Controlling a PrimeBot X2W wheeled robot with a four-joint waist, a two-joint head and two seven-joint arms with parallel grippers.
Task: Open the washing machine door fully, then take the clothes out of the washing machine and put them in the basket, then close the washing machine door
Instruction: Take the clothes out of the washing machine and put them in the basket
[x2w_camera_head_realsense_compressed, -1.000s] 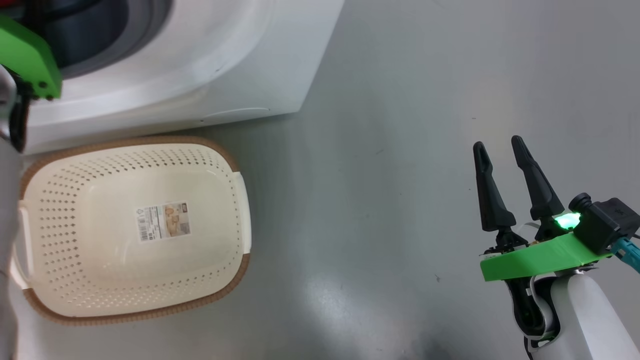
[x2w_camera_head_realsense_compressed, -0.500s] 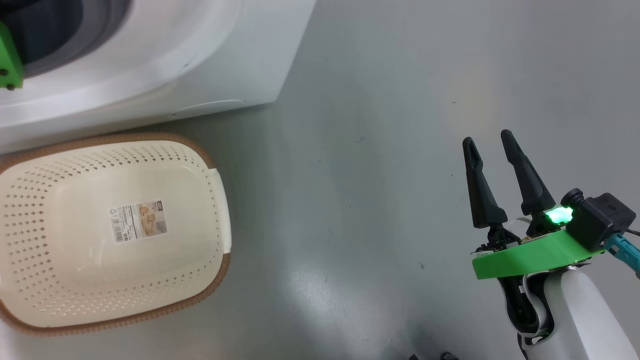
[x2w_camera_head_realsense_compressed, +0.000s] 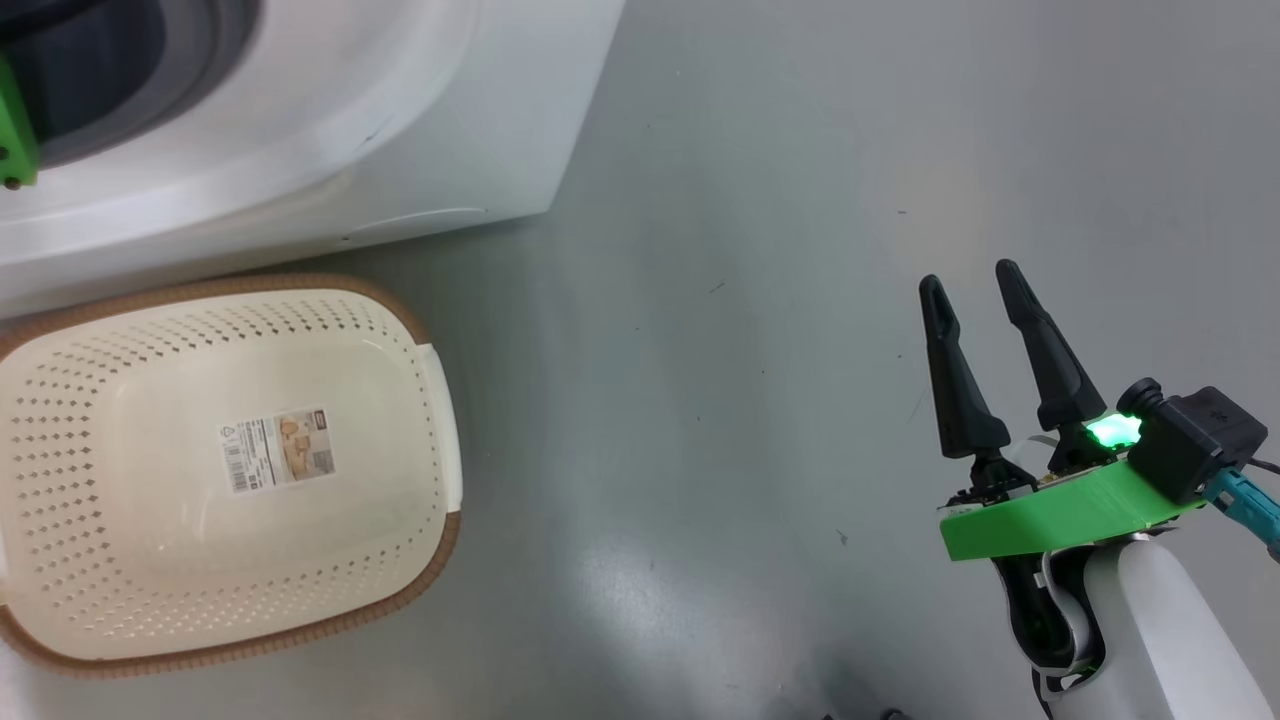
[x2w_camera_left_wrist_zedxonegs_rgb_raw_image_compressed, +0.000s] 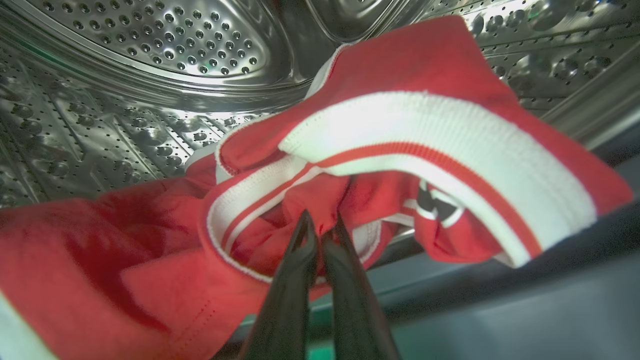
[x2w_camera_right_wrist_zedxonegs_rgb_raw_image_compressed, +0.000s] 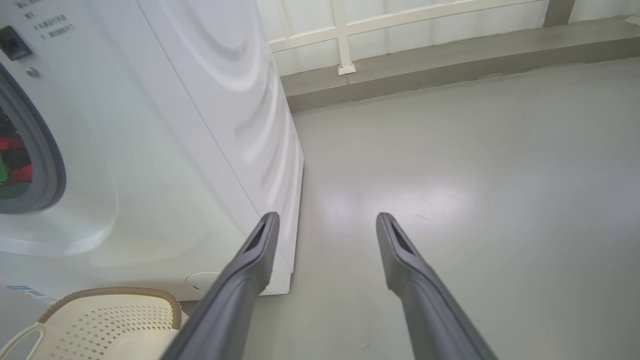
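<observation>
Head view. The washing machine (x2w_camera_head_realsense_compressed: 300, 120) is seen at the upper left, with its dark round opening cut off by the frame. The basket (x2w_camera_head_realsense_compressed: 200, 290) is set on the floor (x2w_camera_head_realsense_compressed: 750, 400) just beside the machine's front base. A paper label (x2w_camera_head_realsense_compressed: 275, 450) is noted on its bottom. The right gripper (x2w_camera_head_realsense_compressed: 968, 277) is held over bare floor, well apart from the basket, jaws apart.

Left wrist view. The left gripper (x2w_camera_left_wrist_zedxonegs_rgb_raw_image_compressed: 322, 217) is held inside the steel drum (x2w_camera_left_wrist_zedxonegs_rgb_raw_image_compressed: 150, 50). Its jaws are brought together, and a fold of the clothes (x2w_camera_left_wrist_zedxonegs_rgb_raw_image_compressed: 425, 125) appears to be pinched between the tips, though the contact is partly hidden by fabric. The clothes are bunched low in the drum, near its front edge.

Right wrist view. The right fingers are spread wide and pointed along the floor past the machine's front corner. The basket's rim is seen at the machine's foot. A patch of red is glimpsed in the opening.
</observation>
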